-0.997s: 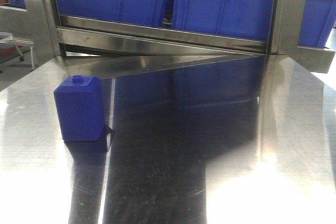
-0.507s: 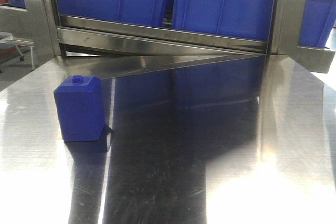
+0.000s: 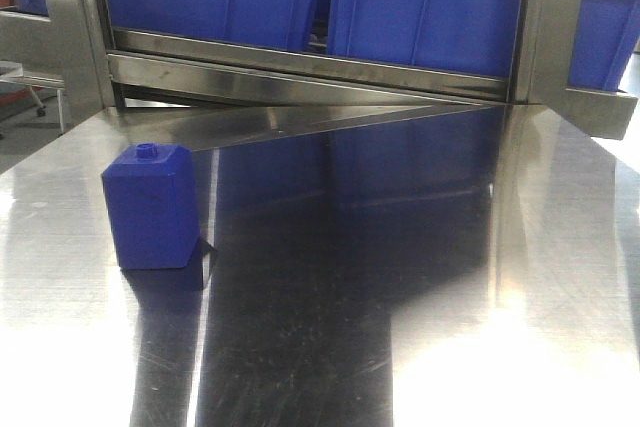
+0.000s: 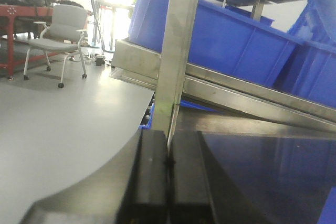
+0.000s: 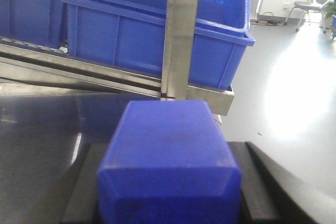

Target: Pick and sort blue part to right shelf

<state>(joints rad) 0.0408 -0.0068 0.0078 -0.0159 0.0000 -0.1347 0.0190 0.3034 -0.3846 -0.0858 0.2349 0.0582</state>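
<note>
The blue part fills the lower middle of the right wrist view, its sloped shoulders facing the camera. My right gripper is shut on it, with a black finger on either side. Beyond it stands the right shelf, a stainless rack carrying a large blue bin. The part and both grippers are out of the front view. My left gripper is shut with nothing in it, its two black pads pressed together, held over the steel table's left edge.
A squat blue block with a tiny round knob stands on the steel table at the left. Rack rails and blue bins run along the far edge. A white office chair stands on the floor at the left.
</note>
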